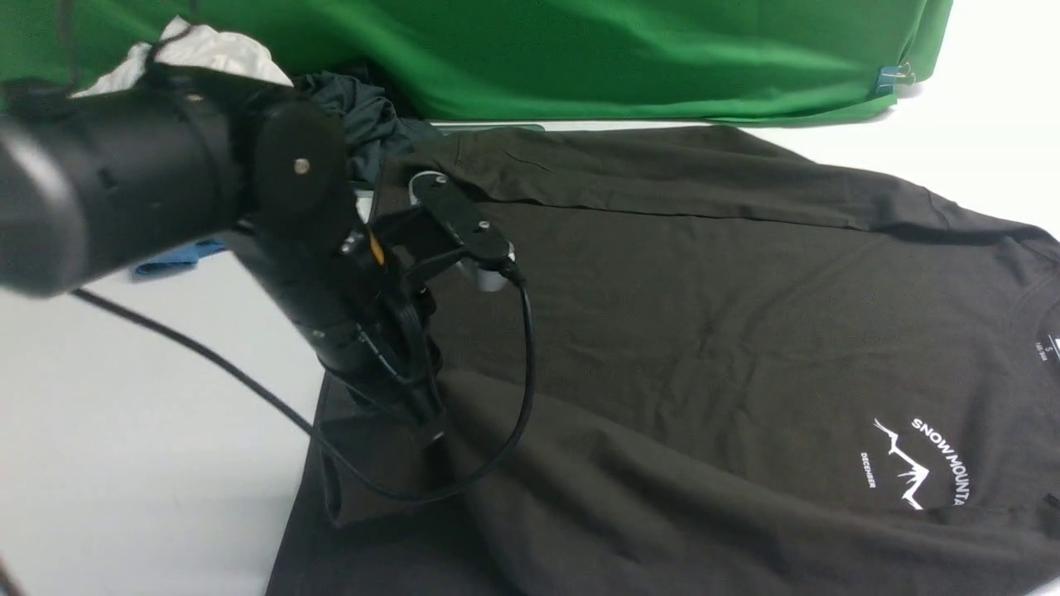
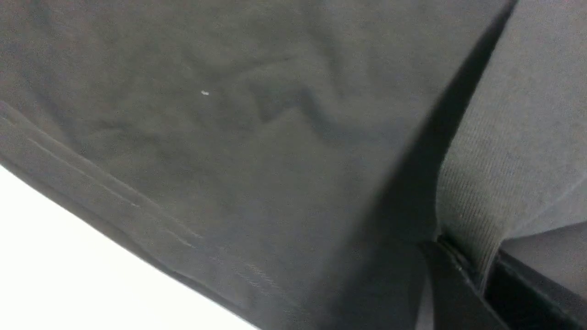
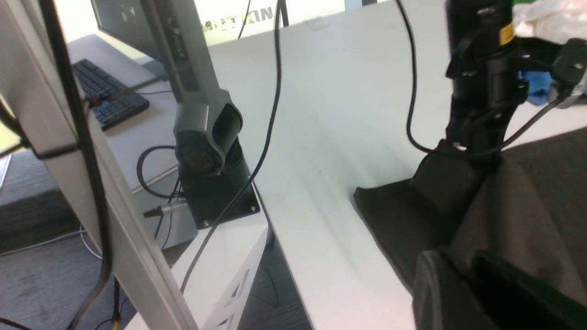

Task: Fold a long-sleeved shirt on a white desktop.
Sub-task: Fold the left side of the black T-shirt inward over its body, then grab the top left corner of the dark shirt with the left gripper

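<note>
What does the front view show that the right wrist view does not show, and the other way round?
Only the front view: the white SNOW MOUNTAIN logo and the green backdrop. Only the right wrist view: a black keyboard and a grey robot arm on a black base. Both: the left gripper pinching a fold of the long-sleeved shirt on the white desktop.

Black left arm (looping black cable)
</note>
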### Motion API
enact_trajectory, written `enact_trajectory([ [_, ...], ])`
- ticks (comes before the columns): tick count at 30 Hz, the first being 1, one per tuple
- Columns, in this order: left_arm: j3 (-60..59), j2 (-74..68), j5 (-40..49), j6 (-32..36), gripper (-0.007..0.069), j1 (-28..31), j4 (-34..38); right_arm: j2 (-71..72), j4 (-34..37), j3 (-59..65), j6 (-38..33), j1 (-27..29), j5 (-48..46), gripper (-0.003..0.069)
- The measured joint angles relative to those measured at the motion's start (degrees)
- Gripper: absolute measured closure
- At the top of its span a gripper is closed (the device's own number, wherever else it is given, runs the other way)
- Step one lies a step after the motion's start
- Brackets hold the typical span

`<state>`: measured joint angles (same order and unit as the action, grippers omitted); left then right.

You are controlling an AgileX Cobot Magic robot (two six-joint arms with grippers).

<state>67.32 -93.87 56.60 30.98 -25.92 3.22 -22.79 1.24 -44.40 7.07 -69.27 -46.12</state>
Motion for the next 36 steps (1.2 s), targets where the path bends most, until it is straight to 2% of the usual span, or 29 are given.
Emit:
enact_trajectory([
  [10, 2.15, -10.22, -1.85, -0.83, 0.0568, 0.0, -7.63, 0.0, -0.04, 0.07, 0.85, 0.0, 0.2, 0.0539],
  [13, 3.15, -12.12, -2.72, -0.83, 0.0501, 0.0, -9.18, 0.0, -0.04, 0.07, 0.85, 0.0, 0.6, 0.0536],
  [19, 4.5, -12.97, -5.59, -3.2, 0.0265, 0.0, -17.32, 0.0, -0.06, 0.07, 0.85, 0.0, 1.02, 0.0531],
  [20, 4.56, -12.97, -5.6, -3.6, 0.025, 0.0, -17.63, 0.0, -0.06, 0.07, 0.85, 0.0, 1.02, 0.0531],
  [23, 6.57, -12.64, -5.69, -9.08, 0.0144, 0.12, -20.53, 0.0, -0.19, 0.07, 1.46, 0.0, 1.02, 0.0527],
  [26, 7.94, -11.44, -4.98, -13.41, 0.0112, 0.12, -19.92, 0.0, -2.08, 0.07, 4.28, -0.02, 1.02, 0.0524],
  [29, 8.58, -7.93, -3.56, -14.08, 0.0182, 0.12, -14.25, -0.27, -11.61, 0.07, 15.44, -0.02, 0.06, 0.0517],
  [30, 8.6, -5.99, -3.05, -12.56, 0.0272, 0.12, -10.41, -0.63, -15.41, 0.07, 19.24, -0.02, -1.62, 0.0515],
  [31, 8.65, -5.14, -2.85, -11.39, 0.032, 0.12, -8.72, -0.81, -18.59, 0.07, 21.44, -0.02, -2.72, 0.0515],
  [32, 8.71, -3.46, -2.54, -9.61, 0.0428, 0.12, -5.6, -1.33, -22.9, 0.07, 26.06, -0.02, -5.41, 0.0512],
  [33, 8.77, -3.21, -2.26, -9.33, 0.0445, 0.12, -4.61, -1.33, -23.59, 0.07, 26.06, -0.02, -5.89, 0.0512],
  [34, 8.92, -1.64, -1.52, -7.62, 0.0542, 0.12, -1.41, -1.83, -27.56, 0.07, 29.86, -0.02, -9.55, 0.0512],
  [36, 9.98, -0.86, 0.16, -6.32, 0.0593, 0.61, 1.99, -2.3, -31.64, 0.07, 32.5, -0.02, -12.97, 0.0512],
])
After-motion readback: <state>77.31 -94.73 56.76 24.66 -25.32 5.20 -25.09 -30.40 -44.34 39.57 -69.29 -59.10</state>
